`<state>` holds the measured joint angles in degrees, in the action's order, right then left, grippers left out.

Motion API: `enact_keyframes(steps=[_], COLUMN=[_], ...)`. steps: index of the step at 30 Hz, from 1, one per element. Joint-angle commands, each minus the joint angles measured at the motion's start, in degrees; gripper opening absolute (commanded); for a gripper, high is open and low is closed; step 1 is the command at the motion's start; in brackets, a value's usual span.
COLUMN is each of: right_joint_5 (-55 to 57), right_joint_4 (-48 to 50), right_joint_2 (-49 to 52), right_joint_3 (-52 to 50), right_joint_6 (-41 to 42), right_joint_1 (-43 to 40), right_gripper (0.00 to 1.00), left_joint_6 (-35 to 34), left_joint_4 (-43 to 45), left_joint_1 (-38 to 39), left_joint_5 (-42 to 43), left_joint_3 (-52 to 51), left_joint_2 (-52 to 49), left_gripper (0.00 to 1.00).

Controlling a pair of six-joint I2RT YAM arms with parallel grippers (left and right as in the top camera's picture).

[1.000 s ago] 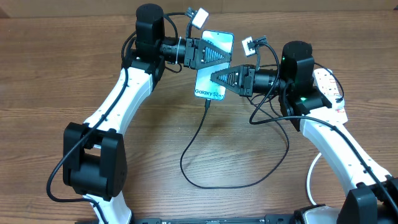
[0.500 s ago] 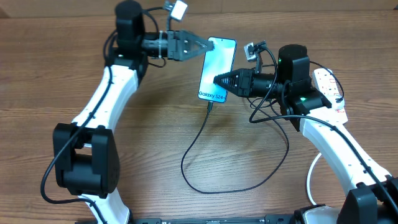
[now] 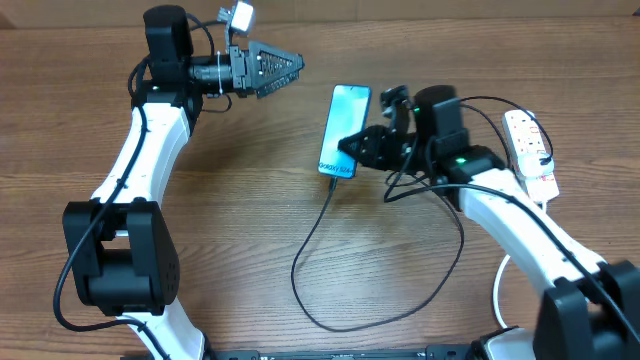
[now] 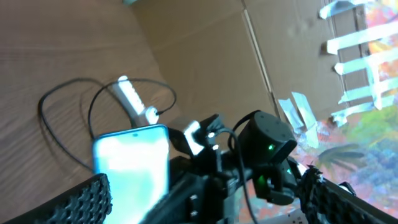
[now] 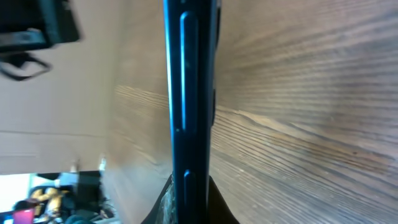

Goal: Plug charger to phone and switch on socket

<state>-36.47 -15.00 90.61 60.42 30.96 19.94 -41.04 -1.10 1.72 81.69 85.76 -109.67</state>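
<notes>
The phone (image 3: 344, 128), its screen lit cyan, is held in the middle of the table with my right gripper (image 3: 350, 146) shut on its right edge. In the right wrist view the phone (image 5: 189, 93) shows edge-on, clamped between the two fingers of the gripper (image 5: 189, 208). The charger (image 3: 310, 240), a thin black cable, meets the phone's near end and loops over the table. The white socket (image 3: 527, 140) lies at the far right. My left gripper (image 3: 290, 70) hangs open and empty, well left of the phone. Its wrist view shows the phone (image 4: 132, 163) and the socket (image 4: 132, 98).
A white lead (image 3: 500, 285) runs from the socket toward the front edge. The charger's loop covers the table between the arms at the front. Brown cardboard (image 4: 205, 56) stands behind the table.
My left gripper has opened, let go of the phone's far end and swung away to the left. My right gripper has stayed shut on the phone and turned it slightly.
</notes>
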Motion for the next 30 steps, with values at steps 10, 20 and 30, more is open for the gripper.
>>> enact_keyframes(steps=[10,20,30], right_joint_5=[7.5,8.5,13.9], right_joint_4=[8.8,15.8,20.9], right_joint_2=[12.2,21.1,27.0], right_joint_3=[0.8,0.8,0.8], right_joint_6=[-2.5,-2.5,-2.5], right_joint_1=[5.1,7.6,12.1], right_gripper=[0.04,0.04,0.04], left_joint_6=[18.0,21.8,21.8], left_joint_4=[-28.1,-40.3,-41.2], left_joint_1=[-4.7,-5.1,-5.0], left_joint_5=[-24.3,-44.9,-47.4], left_joint_3=[0.5,0.5,0.5], left_joint_2=[0.5,0.5,0.5], left_gripper=[0.9,0.86,0.77])
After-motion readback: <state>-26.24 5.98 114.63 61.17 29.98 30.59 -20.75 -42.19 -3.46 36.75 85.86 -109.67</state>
